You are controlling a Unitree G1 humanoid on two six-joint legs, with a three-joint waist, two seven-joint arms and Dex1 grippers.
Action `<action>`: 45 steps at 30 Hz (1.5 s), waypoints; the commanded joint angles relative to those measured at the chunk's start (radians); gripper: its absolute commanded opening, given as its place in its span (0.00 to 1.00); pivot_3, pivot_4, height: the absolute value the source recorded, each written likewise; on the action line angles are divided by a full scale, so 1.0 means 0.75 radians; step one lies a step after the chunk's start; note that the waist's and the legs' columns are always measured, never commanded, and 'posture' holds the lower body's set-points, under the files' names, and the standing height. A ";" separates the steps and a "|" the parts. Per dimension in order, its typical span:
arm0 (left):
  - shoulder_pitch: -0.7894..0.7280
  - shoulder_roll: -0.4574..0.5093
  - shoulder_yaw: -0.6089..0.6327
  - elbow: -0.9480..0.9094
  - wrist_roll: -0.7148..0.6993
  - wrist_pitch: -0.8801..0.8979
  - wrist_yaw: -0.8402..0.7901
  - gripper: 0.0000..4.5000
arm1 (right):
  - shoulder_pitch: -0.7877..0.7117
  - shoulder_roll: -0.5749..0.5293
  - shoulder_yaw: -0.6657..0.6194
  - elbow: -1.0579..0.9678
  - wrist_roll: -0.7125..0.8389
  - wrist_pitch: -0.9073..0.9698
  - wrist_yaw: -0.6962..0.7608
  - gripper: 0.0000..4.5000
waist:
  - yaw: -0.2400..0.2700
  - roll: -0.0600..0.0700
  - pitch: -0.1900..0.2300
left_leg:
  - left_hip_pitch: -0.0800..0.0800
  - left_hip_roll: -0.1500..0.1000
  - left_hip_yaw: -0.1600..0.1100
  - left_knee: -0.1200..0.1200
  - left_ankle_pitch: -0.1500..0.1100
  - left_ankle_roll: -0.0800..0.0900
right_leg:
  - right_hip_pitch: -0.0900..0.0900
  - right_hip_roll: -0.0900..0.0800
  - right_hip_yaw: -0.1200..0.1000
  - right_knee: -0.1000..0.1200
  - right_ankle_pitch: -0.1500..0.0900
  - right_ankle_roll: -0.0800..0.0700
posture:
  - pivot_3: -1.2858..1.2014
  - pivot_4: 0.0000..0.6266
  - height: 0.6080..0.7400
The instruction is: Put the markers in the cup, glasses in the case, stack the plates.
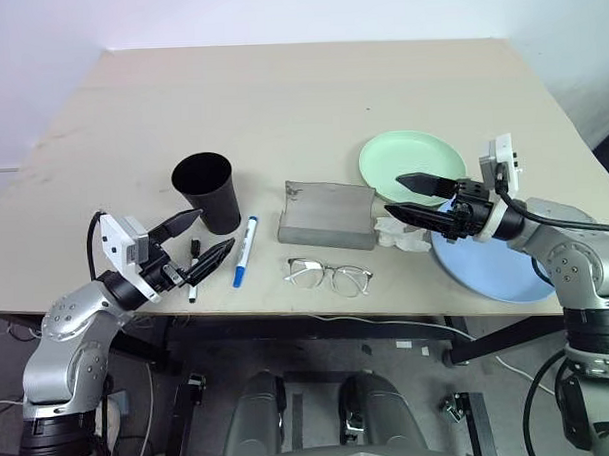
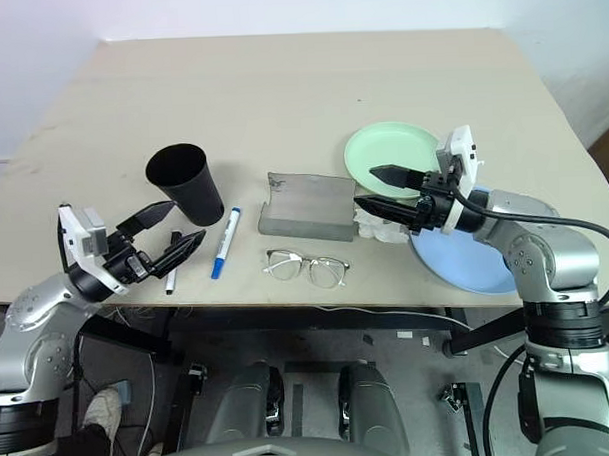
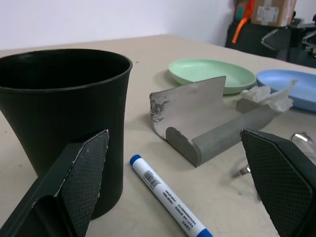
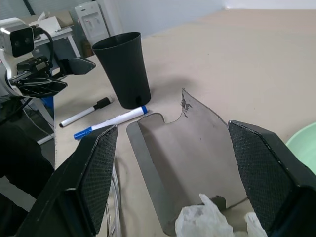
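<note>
Left eye view: a tan table (image 1: 310, 98) by a white wall holds the cup (image 1: 207, 191), markers (image 1: 244, 251), case (image 1: 326, 215), glasses (image 1: 328, 275) and plates (image 1: 410, 156). Left gripper (image 1: 203, 239) and right gripper (image 1: 408, 198) hang open, empty.

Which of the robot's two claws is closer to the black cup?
Left. The left gripper hangs open just in front of the cup, over the black-capped marker. The right gripper is across the table, by the plates, beyond the case.
</note>
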 commanded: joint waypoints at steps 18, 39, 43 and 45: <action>-0.020 -0.035 -0.094 -0.037 -0.013 0.020 -0.071 0.99 | -0.024 -0.109 -0.090 0.029 -0.015 0.043 -0.042 0.84 | 0.001 -0.001 0.000 | 0.004 0.000 0.015 0.000 0.001 -0.001 | 0.000 -0.001 0.012 -0.003 0.006 0.008 | 0.52 0.24 0.47; -0.134 -0.043 -0.176 -0.014 0.000 0.073 -0.165 0.99 | 0.018 -0.495 -0.137 0.483 -0.361 0.008 -0.182 0.84 | -0.002 -0.001 0.001 | 0.006 0.000 0.022 0.000 0.001 -0.001 | -0.002 -0.001 0.019 -0.004 0.007 0.007 | 0.52 0.24 0.47; -0.139 -0.053 -0.184 -0.014 0.007 0.069 -0.160 0.99 | -0.035 -0.513 -0.121 0.609 -0.397 0.007 -0.172 0.84 | -0.002 -0.001 0.001 | 0.006 0.000 0.023 0.000 0.001 -0.001 | -0.003 0.000 0.020 -0.004 0.008 0.009 | 0.52 0.24 0.47; -0.145 -0.060 -0.187 0.007 0.022 0.056 -0.158 0.99 | -0.048 -0.509 -0.086 0.658 -0.451 -0.012 -0.200 0.84 | -0.001 -0.001 0.001 | 0.006 0.000 0.023 0.000 0.001 -0.001 | -0.003 0.001 0.020 -0.004 0.008 0.009 | 0.52 0.24 0.47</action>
